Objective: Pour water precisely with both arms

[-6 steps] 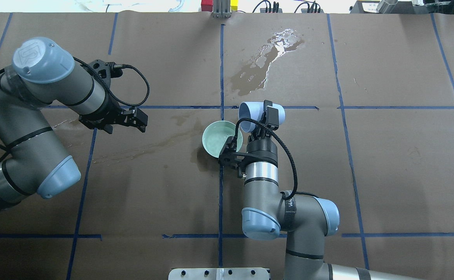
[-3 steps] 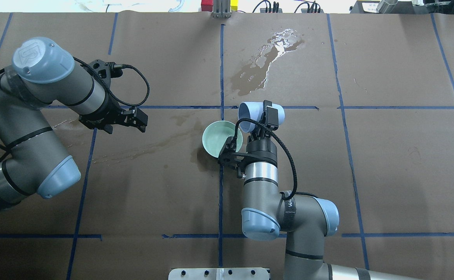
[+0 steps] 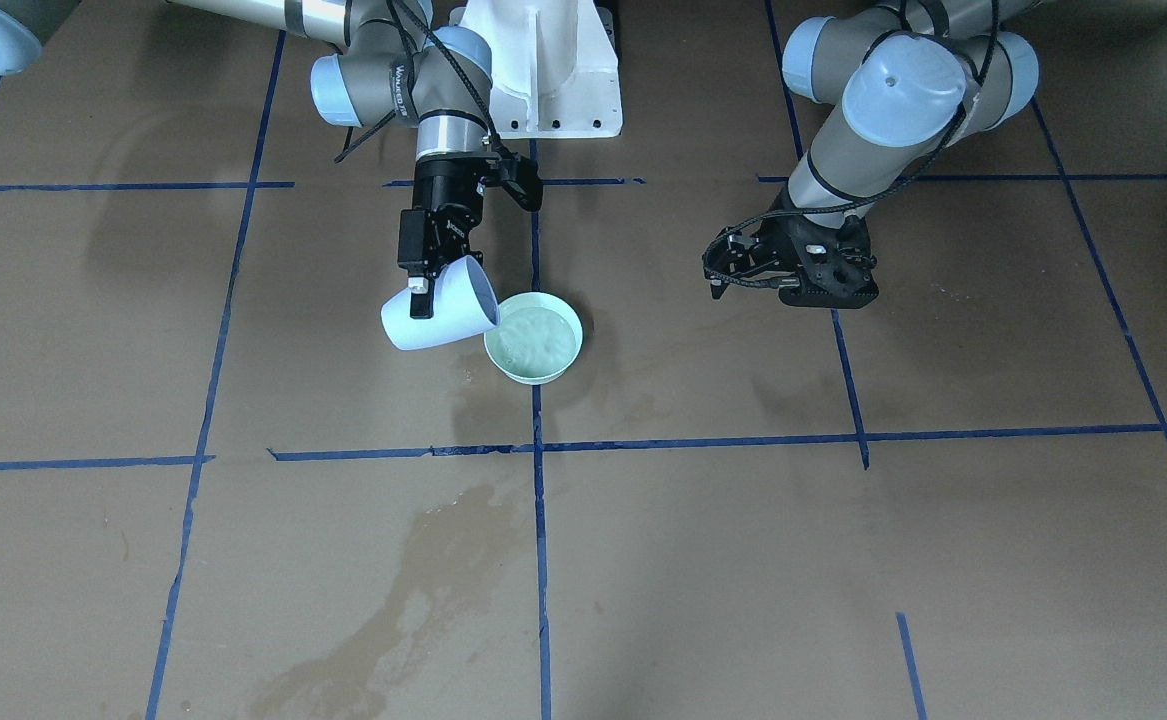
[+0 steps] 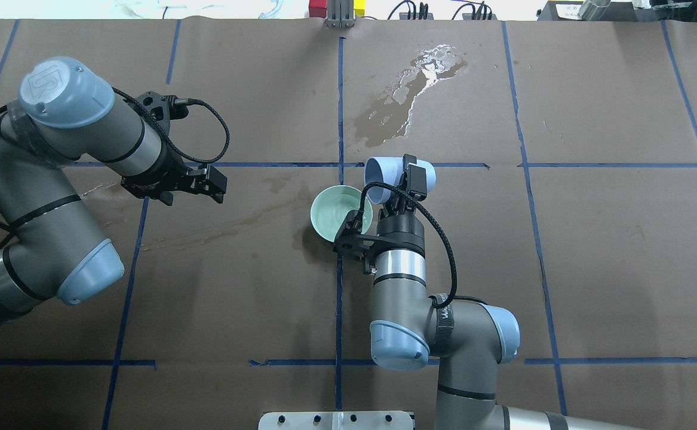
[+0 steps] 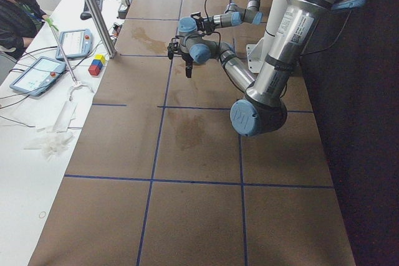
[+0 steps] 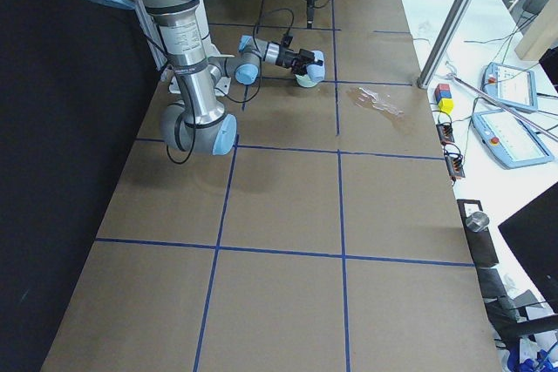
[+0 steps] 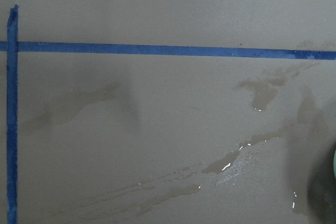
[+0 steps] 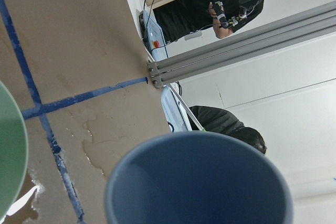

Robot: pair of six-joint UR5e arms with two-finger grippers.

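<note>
Right arm comes in from the near edge, mid-table. Right gripper is clamped on a pale blue cup, with one finger showing on the outer wall. The cup is tipped almost onto its side, mouth toward the robot's left. Just beside and under that mouth a mint-green bowl stands upright on the table, cup lip over the bowl rim. Water lies in the bowl, rippled. That puts it just left of and below the right gripper, apart from its fingers. Well apart on the left side, left arm holds left gripper above the brown paper. Its fingers are wide apart. Thin wet streaks run between it and the bowl. Farther out, beyond the cup, a glinting puddle sits on the paper.
</note>
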